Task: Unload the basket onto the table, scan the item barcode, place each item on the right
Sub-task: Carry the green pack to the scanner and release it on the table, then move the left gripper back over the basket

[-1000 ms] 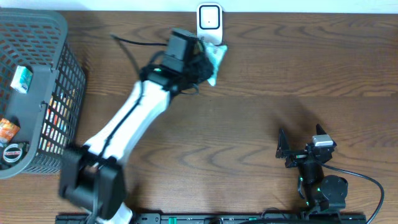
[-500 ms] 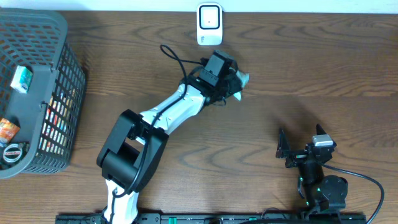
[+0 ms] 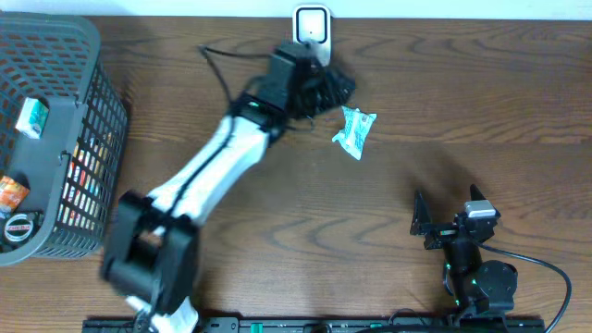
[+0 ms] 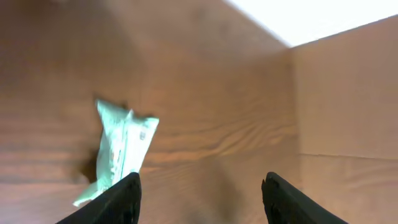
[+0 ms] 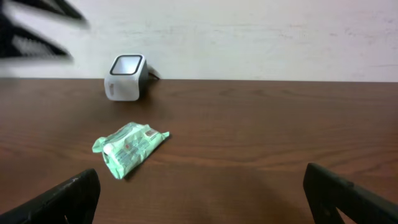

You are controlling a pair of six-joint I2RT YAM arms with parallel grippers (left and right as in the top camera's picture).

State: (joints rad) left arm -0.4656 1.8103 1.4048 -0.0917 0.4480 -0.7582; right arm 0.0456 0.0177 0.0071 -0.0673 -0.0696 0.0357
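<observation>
Task stage: the green snack packet (image 3: pixel 354 131) lay loose on the wooden surface (image 3: pixel 277 231), held by neither arm. It was just to the right of and nearer than the white barcode scanner (image 3: pixel 312 35) at the far edge.
Done, as a judgement: the packet was out of the basket and close to the scanner. Whether a scan had registered cannot be told.
Left to do, as a judgement: if no scan had registered, the packet needed picking up and its barcode showing to the scanner's window. No barcode was readable in any view.
Left pincer (image 3: pixel 335 88): spread, with nothing between its fingers (image 4: pixel 127 199). It hovered in front of the scanner, with the packet just beside it.
Right pincer (image 5: pixel 202 199): spread wide and empty, well apart from the packet, near the front edge of the surface.
Packet lie: flat, crumpled, one end towards the scanner, touching nothing else.
Container: a dark grey mesh basket (image 3: pixel 92 55) stood at the far left.
Basket contents: a small teal-and-white box (image 3: pixel 32 117), an orange packet (image 3: pixel 11 194) and a round dark item (image 3: pixel 18 227). More coloured goods showed through the mesh, too small to name.
</observation>
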